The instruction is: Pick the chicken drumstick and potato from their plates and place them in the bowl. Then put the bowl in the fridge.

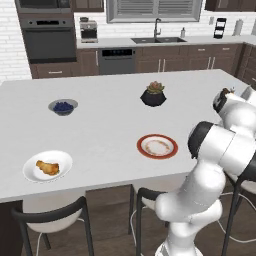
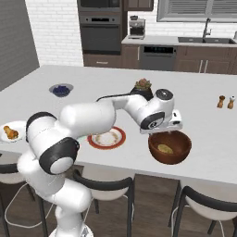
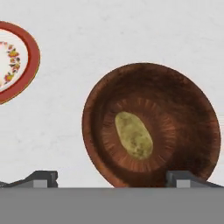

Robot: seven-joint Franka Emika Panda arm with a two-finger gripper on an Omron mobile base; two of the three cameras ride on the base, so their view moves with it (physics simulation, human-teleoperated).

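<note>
We see a pale grey kitchen island counter with a white robot arm reaching over its near right part. The gripper hangs just above the wooden bowl, its two dark fingertips spread wide apart and holding nothing.

The bowl stands near the counter's near edge, toward the right end. The potato lies loose inside it on the bottom, a flattish tan-yellow lump a little off centre. Just beside the bowl, toward the middle of the near edge, sits the red-rimmed plate, now bare except for its painted pattern.

The chicken drumstick rests on the plain white plate at the near left corner of the counter, well apart from the bowl.

We judge the task roughly a third done: the potato is in the bowl, the drumstick has yet to be fetched from the far end of the near edge, and the bowl must then go into the fridge.

Elsewhere on the counter stand a small grey bowl of blueberries toward the left, a black plant pot near the middle, and two small shakers toward the right edge.

We can read no brand, label or writing anywhere; the plate's decoration is only a floral pattern.
</note>
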